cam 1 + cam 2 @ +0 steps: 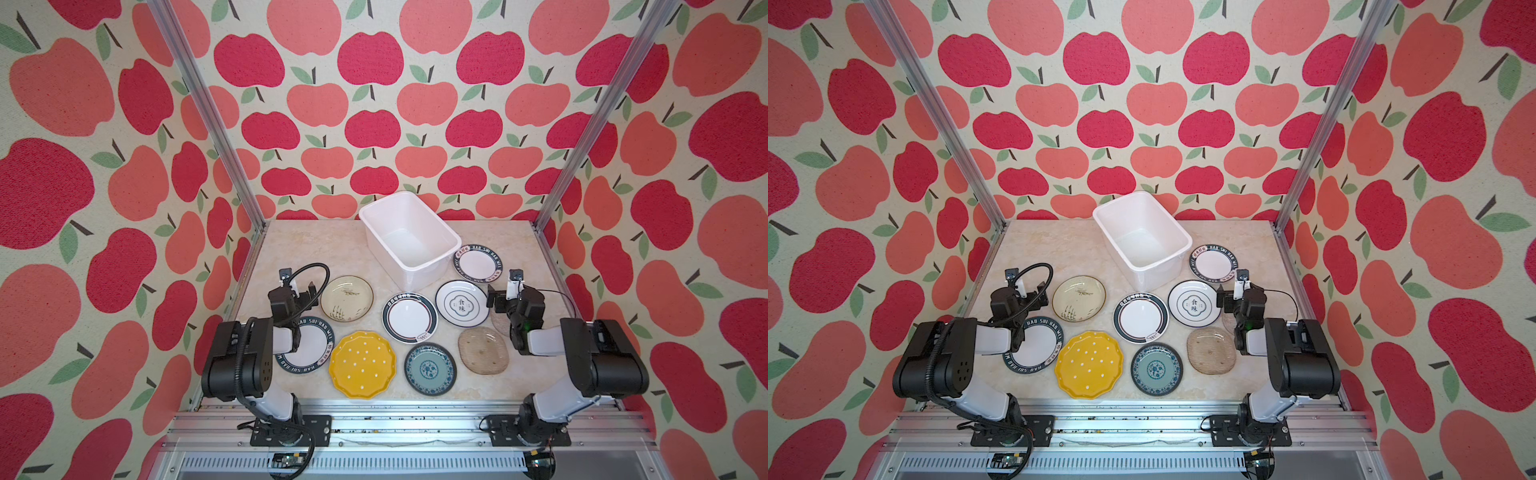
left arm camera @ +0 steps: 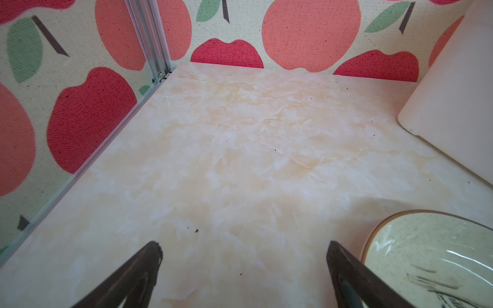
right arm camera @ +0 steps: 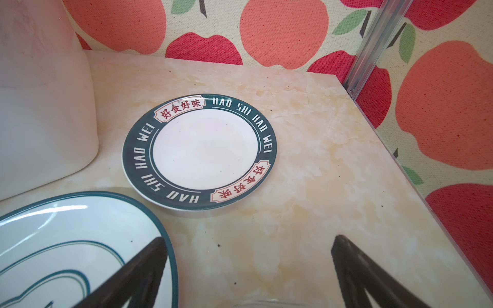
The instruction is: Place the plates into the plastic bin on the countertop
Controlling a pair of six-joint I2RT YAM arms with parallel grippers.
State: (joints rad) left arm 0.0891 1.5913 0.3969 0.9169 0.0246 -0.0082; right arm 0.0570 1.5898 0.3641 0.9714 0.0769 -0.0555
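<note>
Nine plates (image 1: 409,318) lie flat on the countertop (image 1: 307,245), all of them outside the bin (image 1: 424,276). The bin stands upright at back centre, mouth up, skewed to the counter edges.

Row nearer the bin, left to right in both top views:
- cream plate (image 1: 347,299)
- ringed plate (image 1: 1140,318)
- emblem plate (image 1: 462,308), just in front of the bin's near wall
- far lettered plate (image 1: 478,263), just beside the bin's right corner

Front row, left to right:
- near lettered plate (image 1: 309,349), partly under the left arm
- yellow plate (image 1: 362,365), just beside it
- blue plate (image 1: 430,369)
- glass plate (image 1: 483,350)

The ninth, a pale plate (image 1: 500,326), is mostly hidden by the right arm, so I can't tell its kind. The plates sit packed close. Whether the rims touch or overlap is unclear.

Left gripper (image 2: 244,248): jaws spread wide, nothing between them, only bare countertop. One finger (image 2: 344,266) is just beside the cream plate's rim, and contact is not clear. The bin wall shows farther off on that same side.

Right gripper (image 3: 249,240): jaws spread wide and holding nothing. One finger (image 3: 138,272) is in front of the emblem plate's rim, and I can't tell whether it touches. The far lettered plate lies ahead of the jaws, apart from both fingers, with the bin wall beside it.

In both top views the grippers sit at mid-counter, the left by the cream plate and the right by the emblem plate. Both arms are folded back toward the front rail (image 1: 395,419).
</note>
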